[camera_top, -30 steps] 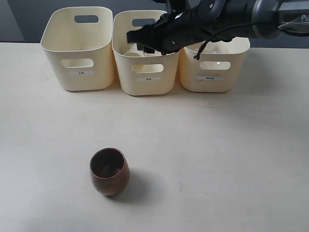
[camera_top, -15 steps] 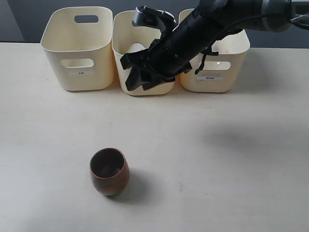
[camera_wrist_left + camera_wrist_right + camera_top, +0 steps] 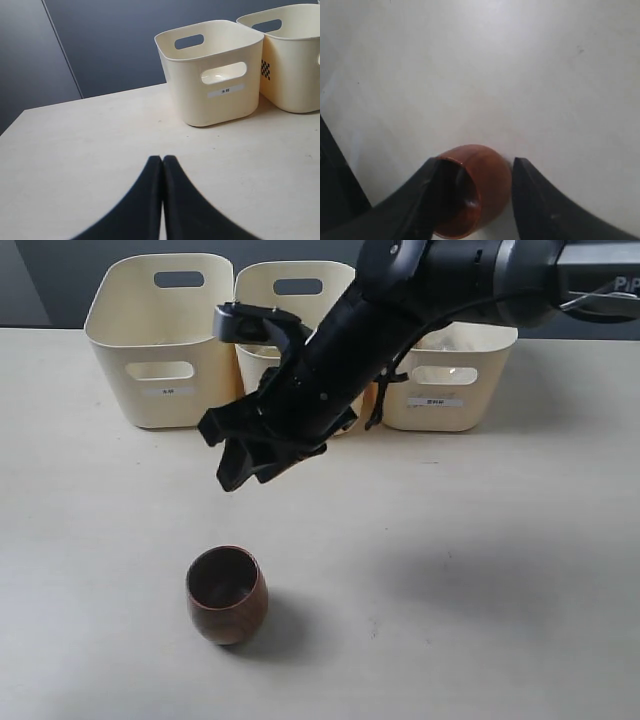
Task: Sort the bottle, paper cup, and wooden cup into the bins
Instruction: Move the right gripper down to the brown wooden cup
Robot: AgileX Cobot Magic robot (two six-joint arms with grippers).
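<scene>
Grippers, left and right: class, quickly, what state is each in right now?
Left gripper: jaws closed, holding nothing.
Right gripper: jaws open, empty, above the wooden cup.

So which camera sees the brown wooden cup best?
The exterior view: the wooden cup stands whole and upright on the table. The right wrist view shows it blurry, partly hidden by the right gripper. The left wrist view misses it, showing only bins.

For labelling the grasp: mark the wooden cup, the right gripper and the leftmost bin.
wooden cup (image 3: 228, 612), exterior view, outer side wall.
right gripper (image 3: 476, 162), right wrist view, midway between fingertips.
leftmost bin (image 3: 115, 390), exterior view, front wall.
</scene>
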